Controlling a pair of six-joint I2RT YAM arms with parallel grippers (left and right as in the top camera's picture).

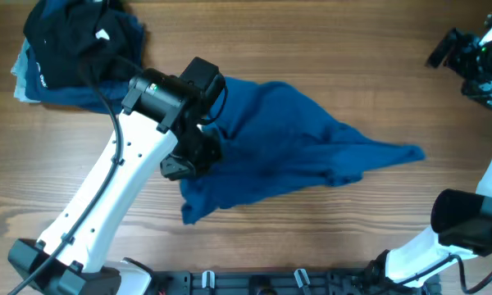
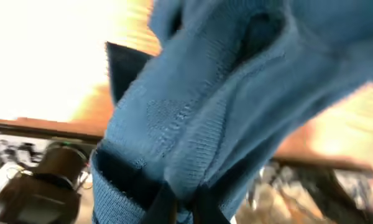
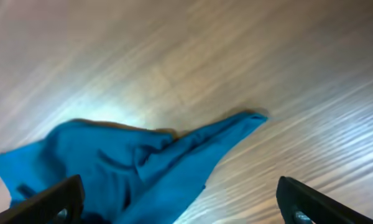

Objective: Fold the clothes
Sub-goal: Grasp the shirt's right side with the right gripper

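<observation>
Overhead: mid-blue shirt [image 1: 295,139] seen crumpled on tabletop [image 1: 328,246], centre. Left jaws clamped on its left edge; right jaws wide open, empty, off cloth. Risk: unanchored shirt dragged bunched, or thin pinch lost.

mid-blue clothes [image 1: 287,139] — crumpled, spread mid-table, one corner lifted

- The wooden table [image 1: 328,49] is brown, with its grain running from 9 o'clock to 3 o'clock.
- The clothes [image 1: 287,139], plain mid-blue, lie rumpled across the centre and taper to a narrow tip toward 3 o'clock.
- A pile of dark garments [image 1: 66,45] sits at 10 o'clock, apart from the blue cloth, with what may be a paler blue piece [image 1: 23,70] under it.
</observation>
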